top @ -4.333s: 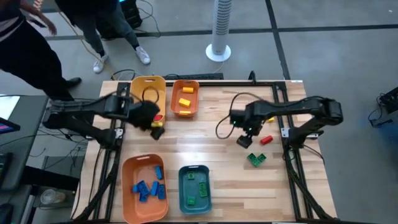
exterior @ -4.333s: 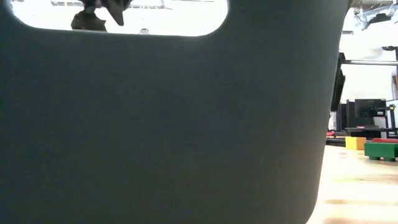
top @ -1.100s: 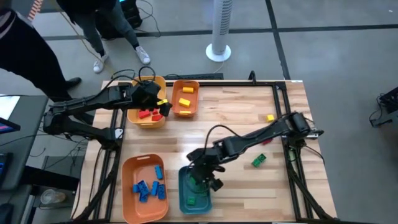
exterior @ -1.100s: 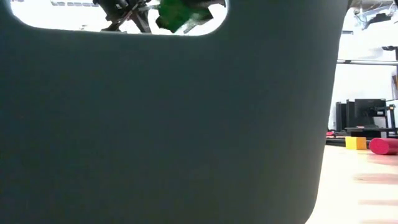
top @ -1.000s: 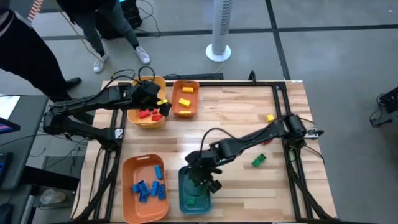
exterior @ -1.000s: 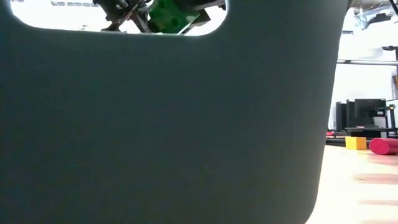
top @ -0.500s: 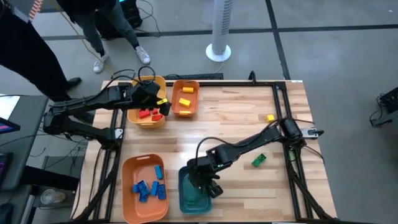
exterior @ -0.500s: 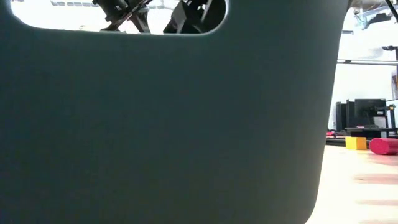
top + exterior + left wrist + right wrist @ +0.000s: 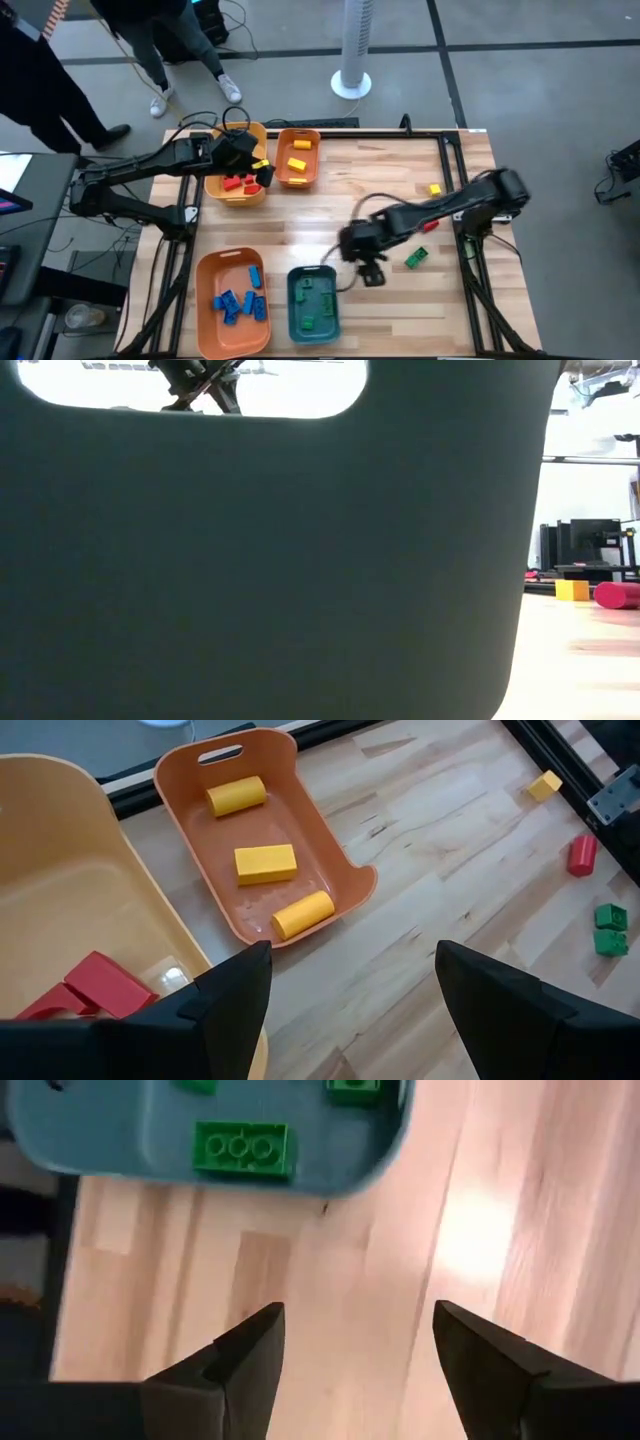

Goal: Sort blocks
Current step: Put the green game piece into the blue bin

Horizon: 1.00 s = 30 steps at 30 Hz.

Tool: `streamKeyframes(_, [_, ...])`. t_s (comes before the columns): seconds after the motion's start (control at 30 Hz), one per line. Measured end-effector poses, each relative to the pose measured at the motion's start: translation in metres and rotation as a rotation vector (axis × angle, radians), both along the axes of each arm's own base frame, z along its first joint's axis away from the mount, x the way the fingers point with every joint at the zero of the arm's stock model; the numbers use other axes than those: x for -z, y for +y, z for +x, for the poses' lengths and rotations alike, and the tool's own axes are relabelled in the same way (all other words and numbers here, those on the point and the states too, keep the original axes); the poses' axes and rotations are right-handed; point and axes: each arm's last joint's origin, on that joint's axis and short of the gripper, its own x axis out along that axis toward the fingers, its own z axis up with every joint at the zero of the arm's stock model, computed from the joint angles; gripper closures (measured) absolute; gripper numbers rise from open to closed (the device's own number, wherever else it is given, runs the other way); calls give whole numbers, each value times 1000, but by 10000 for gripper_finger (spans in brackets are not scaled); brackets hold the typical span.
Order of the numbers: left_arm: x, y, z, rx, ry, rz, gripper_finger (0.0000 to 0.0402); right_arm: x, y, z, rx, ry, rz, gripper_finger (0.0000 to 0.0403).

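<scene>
Right pincer point(image 9: 350, 1360) gapes, empty, beside studded green blocks point(image 9: 242, 1149).

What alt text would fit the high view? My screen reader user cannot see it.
The right gripper, open and empty, hangs over bare table beside the teal bin of green blocks. The left gripper waits open between the yellow bin and an orange bin; three blocks lie loose at right.
</scene>
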Motion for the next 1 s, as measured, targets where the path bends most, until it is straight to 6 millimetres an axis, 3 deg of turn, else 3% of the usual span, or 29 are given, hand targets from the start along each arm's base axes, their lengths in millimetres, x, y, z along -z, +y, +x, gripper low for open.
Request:
streamKeyframes(0.17, [0,0,0,4,2,2,127,17,-2,-58,117,0,6,145])
streamKeyframes(0.43, [-1,-1,1,12,-12,-8,127,66,-16,-133,449,287,-23,145])
streamKeyframes(0.73, [0,-2,1,18,-13,-14,127,60,-27,-157,763,519,-92,145])
streamKeyframes(1.0, [0,-2,1,15,-18,-22,127,78,-35,-158,880,526,-27,145])
